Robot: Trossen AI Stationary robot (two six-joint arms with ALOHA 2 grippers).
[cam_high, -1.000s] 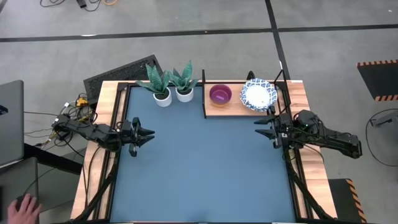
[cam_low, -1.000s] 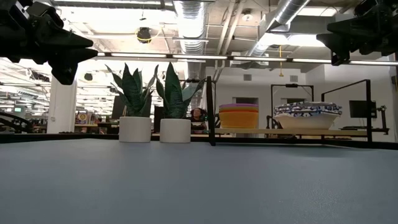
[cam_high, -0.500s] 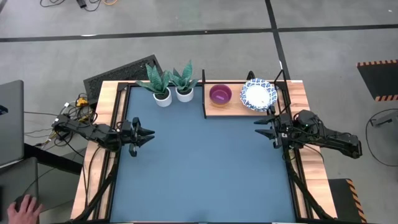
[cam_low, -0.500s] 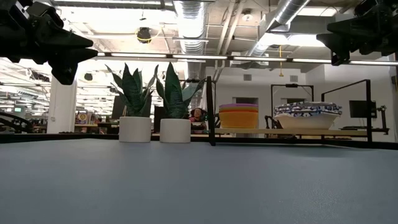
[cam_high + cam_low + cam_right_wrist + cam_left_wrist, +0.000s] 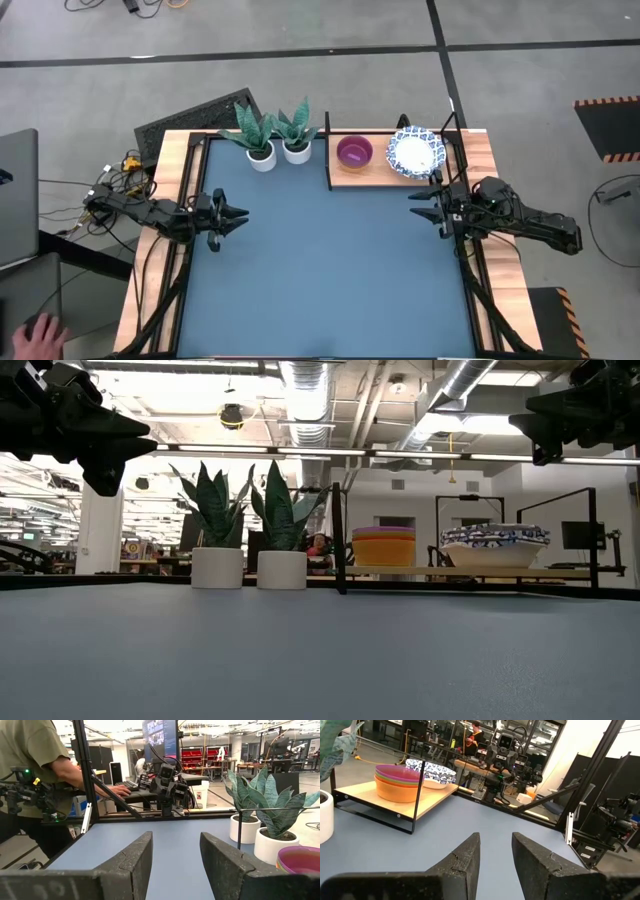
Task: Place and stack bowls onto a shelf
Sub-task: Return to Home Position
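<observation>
The plain bowls sit nested in one stack, purple on top (image 5: 354, 152), yellow-orange lowest in the low view (image 5: 383, 547), on the wooden shelf (image 5: 372, 174) at the table's far right. Beside them on the shelf rests a stack of white bowls with blue patterned rims (image 5: 415, 153). My left gripper (image 5: 240, 215) hovers open above the table's left edge, and my right gripper (image 5: 417, 206) hovers open above the right edge; only the left is far from the bowls. The left wrist view shows both stacks (image 5: 400, 782) on the shelf.
Two white pots with spiky green plants (image 5: 262, 153) (image 5: 296, 148) stand at the far edge, left of the shelf's black frame post (image 5: 328, 150). The blue-grey tabletop (image 5: 320, 270) spreads between the arms. A person (image 5: 35, 765) works at a desk beyond the table's left side.
</observation>
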